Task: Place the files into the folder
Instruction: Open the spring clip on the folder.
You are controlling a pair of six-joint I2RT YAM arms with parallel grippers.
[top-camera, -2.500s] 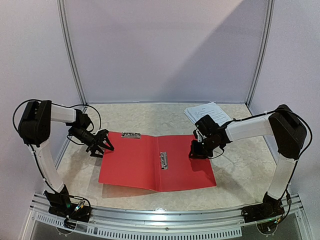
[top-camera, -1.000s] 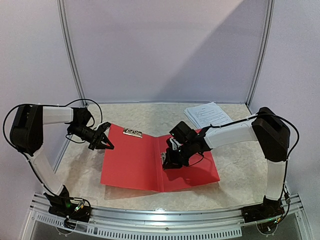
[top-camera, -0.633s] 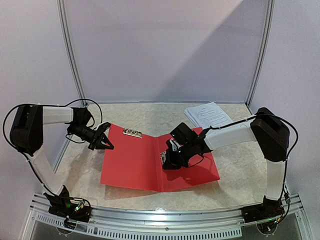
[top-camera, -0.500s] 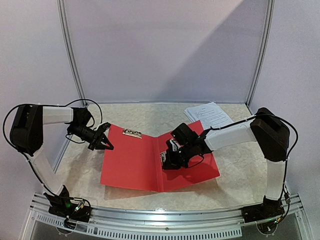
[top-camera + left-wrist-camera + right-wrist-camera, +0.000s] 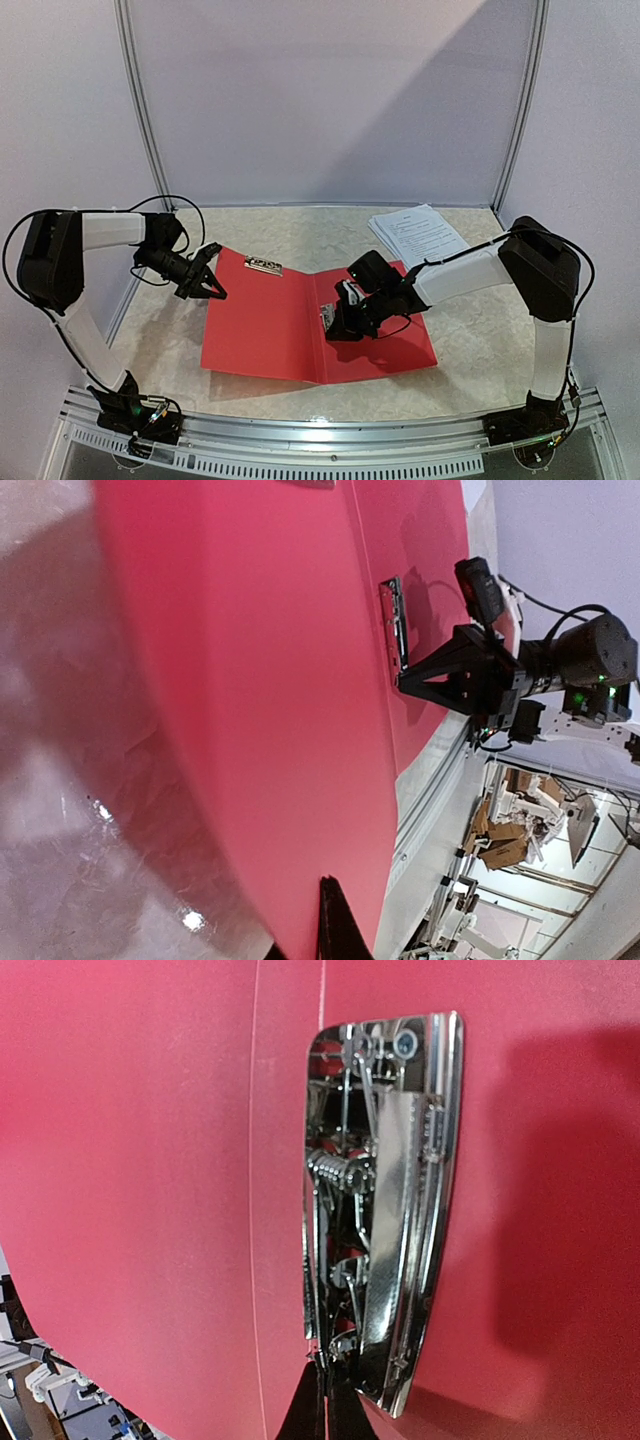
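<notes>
since the earlier view the right hand had crossed the open folder to its silver clip, fingers pressed together at the clip's end. left hand pinched the folder's left edge. files lay far right on the desk, just beyond the folder.

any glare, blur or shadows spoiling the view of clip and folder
right wrist: the clip is sharp but mirror-bright, reflecting red, and a dark shadow covers the folder to its right; left wrist: the near folder edge is soft, with small glare spots on the table; top external: evenly lit, a diagonal shadow crosses the back wall.
</notes>
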